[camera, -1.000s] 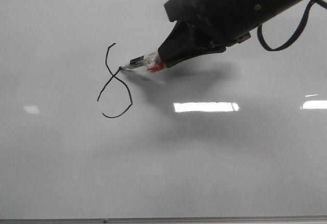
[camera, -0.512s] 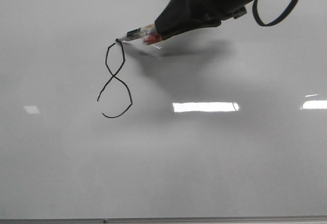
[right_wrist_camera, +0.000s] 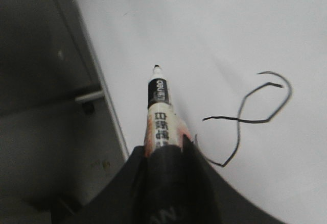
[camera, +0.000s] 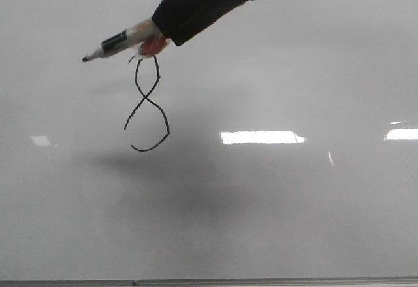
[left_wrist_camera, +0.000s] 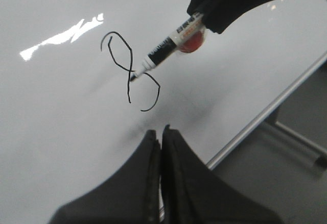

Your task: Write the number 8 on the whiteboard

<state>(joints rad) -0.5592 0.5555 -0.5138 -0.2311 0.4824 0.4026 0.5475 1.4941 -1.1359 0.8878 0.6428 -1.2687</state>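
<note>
The number 8 point(camera: 145, 99) is a thin black figure on the whiteboard point(camera: 274, 202), with a narrow upper loop and a lower loop left open. My right gripper point(camera: 163, 31) is shut on a black-tipped marker point(camera: 121, 40). The marker's tip hangs off the board, left of the 8's top. The left wrist view shows the 8 point(left_wrist_camera: 126, 70), the marker point(left_wrist_camera: 168, 48) and my left gripper point(left_wrist_camera: 159, 132), shut and empty, near the board's edge. The right wrist view shows the right gripper point(right_wrist_camera: 166, 150), the marker point(right_wrist_camera: 159, 112) and the 8 point(right_wrist_camera: 238, 120).
A thin metal edge strip point(camera: 209, 280) bounds the whiteboard at the near side; it also shows in the left wrist view point(left_wrist_camera: 265, 114) and the right wrist view point(right_wrist_camera: 110, 106), with dark space beyond. Bright glare patches point(camera: 261, 136) lie right of the 8.
The right gripper drew the marker from the 8's crossing up to its top, closing the upper loop. It then lifted the marker off the board, up and to the left.
</note>
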